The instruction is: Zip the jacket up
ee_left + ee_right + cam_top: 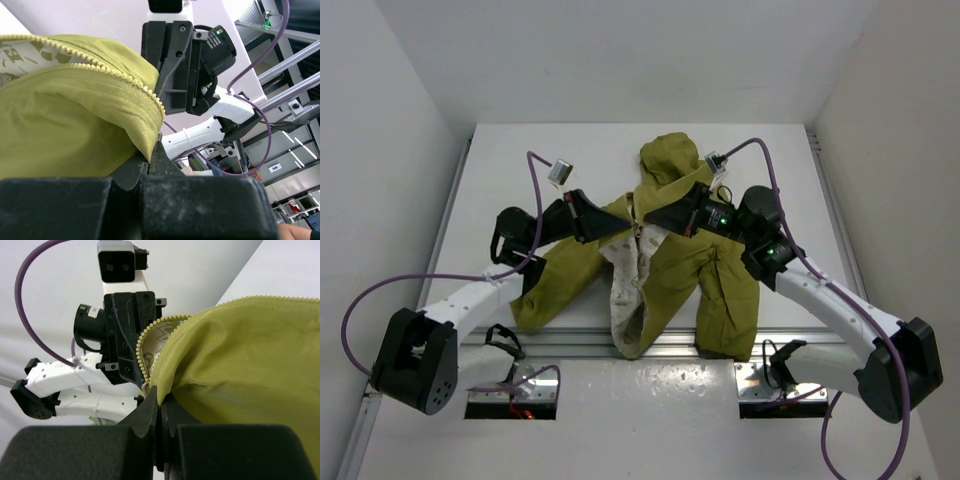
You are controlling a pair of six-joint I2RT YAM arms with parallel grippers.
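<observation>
A white flat desk (520,160) is being used to carry the olive-green hooded fabric jacket (720,290), which is being shown with its long axis running from the hood at the far side to the hem, draped over the near edge by the arm bases. Its fronts are lying parted, so the cream printed lining (623,290) is being exposed down the middle. The opening's left-hand edge is being pinched by the black two-finger left claw (152,150), pressed together on the fabric. The right-hand edge is being pinched likewise by the black right claw (159,395). The two are being held facing each other at the zip's lower end, neither noticeably nearer the opening. The pale yellow zipper teeth (139,352) are being led away along that axis, so the zip's lower end is judged to be held up between the tips of both claws.
</observation>
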